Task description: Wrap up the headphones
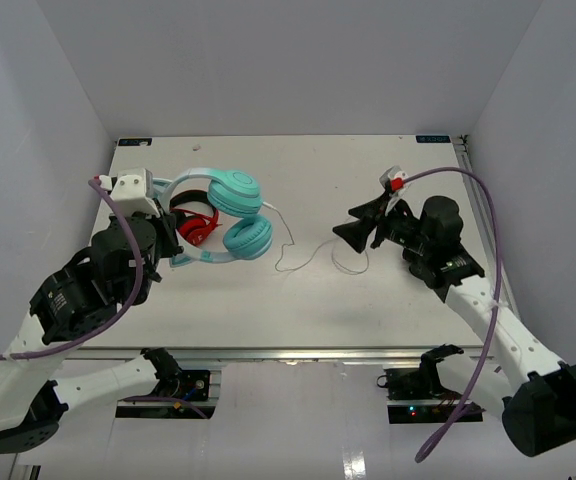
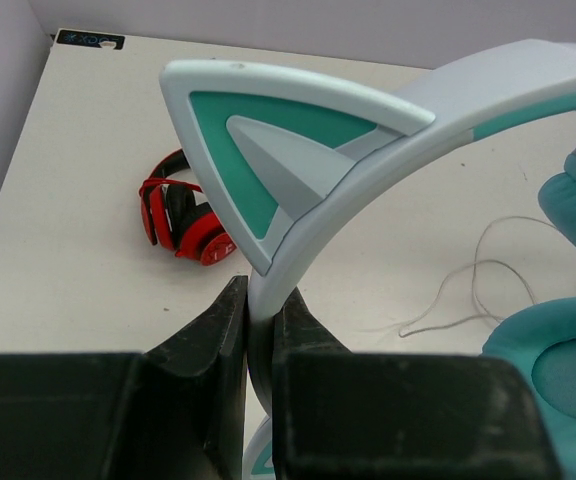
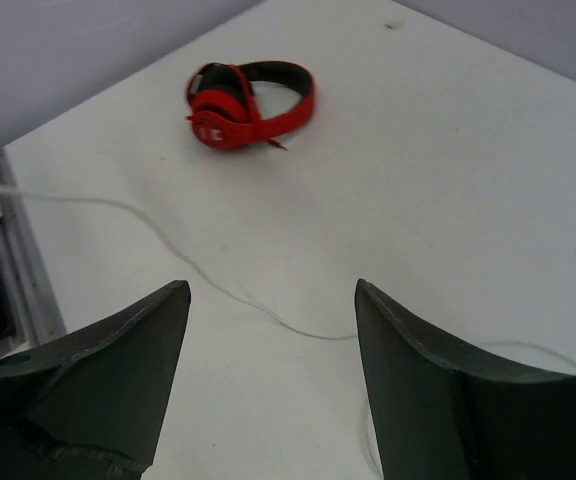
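The teal headphones hang in the air over the left of the table, two round cups side by side, with the pale band curving to the left. My left gripper is shut on the band; in the left wrist view the jaws pinch the band just below a cat ear. The thin white cord trails right from the cups in loose loops. My right gripper is open and empty high above the cord's far loop; the cord lies on the table below its fingertips.
Red-and-black headphones lie on the table, well below the teal band and my left gripper; they also show in the left wrist view and the right wrist view. Walls close in the table on the left, back and right.
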